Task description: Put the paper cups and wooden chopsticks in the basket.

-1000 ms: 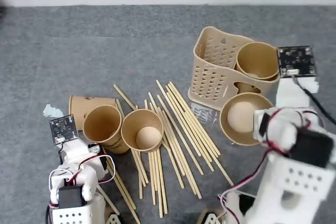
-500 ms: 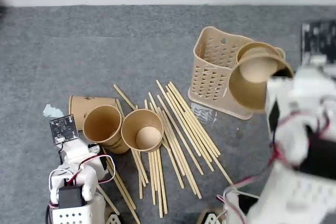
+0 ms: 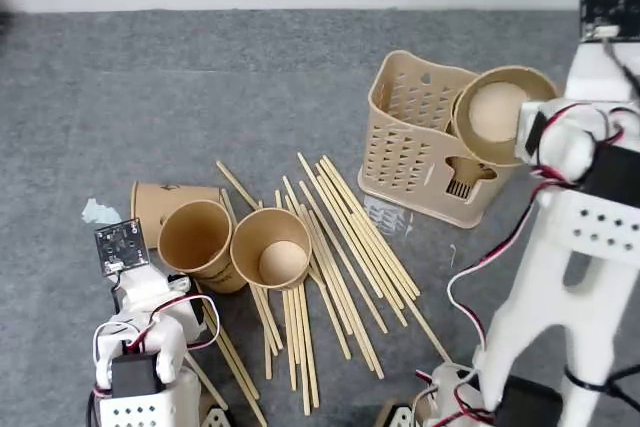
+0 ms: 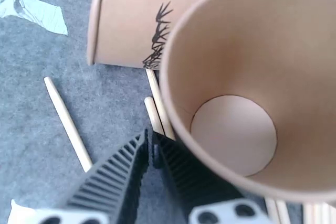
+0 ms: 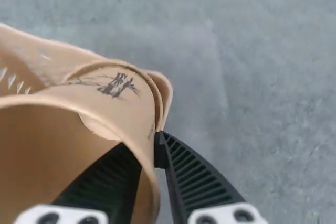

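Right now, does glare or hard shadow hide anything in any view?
High view: even light, faint shadows beside the chopsticks and basket. Left wrist view: no glare inside the near cup. Right wrist view: the held cup is dimmer inside.

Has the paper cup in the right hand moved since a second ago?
Yes. The held cup rose from in front of the basket to the basket's right end, farther back.

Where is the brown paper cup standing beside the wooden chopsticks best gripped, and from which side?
On the brown paper cup, pinch the rim from above, probably on the side toward the wooden chopsticks: its mouth faces up, and a second paper cup crowds the opposite side.
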Controlling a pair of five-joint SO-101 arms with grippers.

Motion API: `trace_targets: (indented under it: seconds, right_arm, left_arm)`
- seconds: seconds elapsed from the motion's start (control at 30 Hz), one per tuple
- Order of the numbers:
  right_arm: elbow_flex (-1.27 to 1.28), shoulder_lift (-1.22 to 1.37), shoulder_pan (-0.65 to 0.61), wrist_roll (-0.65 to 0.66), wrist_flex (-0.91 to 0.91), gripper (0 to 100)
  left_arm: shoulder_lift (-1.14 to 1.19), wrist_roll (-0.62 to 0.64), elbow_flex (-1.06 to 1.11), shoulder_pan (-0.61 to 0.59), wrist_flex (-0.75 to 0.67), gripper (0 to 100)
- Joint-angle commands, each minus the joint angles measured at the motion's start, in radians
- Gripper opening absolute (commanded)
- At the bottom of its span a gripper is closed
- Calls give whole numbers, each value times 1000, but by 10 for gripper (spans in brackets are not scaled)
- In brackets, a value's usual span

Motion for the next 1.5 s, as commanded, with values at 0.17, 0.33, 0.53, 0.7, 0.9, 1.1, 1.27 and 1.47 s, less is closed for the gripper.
trace_targets:
  seconds: [0.17,0.33,0.53,0.7,0.9,1.1,1.27,1.47]
  right_arm:
    - [-40,10,2,-6,1,233]
    - [-38,10,2,-8,-128,307]
    - [-37,2,1,-80,-211,307]
    - [-40,-24,-74,-92,-39,307]
    - [-35,-90,-271,-97,208,307]
    - [-32,-104,-492,-100,375,307]
    - [89,-113,-674,-100,383,307]
    - [238,-110,-854,-180,298,307]
  left_arm:
    - [-12,11,-10,-5,2,14]
    - [-12,11,-10,-5,2,14]
    - [-12,11,-10,-5,2,14]
    - [-12,11,-10,-5,2,14]
    - [-12,11,-10,-5,2,14]
    - [-12,11,-10,-5,2,14]
    - [-12,11,-10,-5,2,14]
    - [-12,11,-10,-5,2,14]
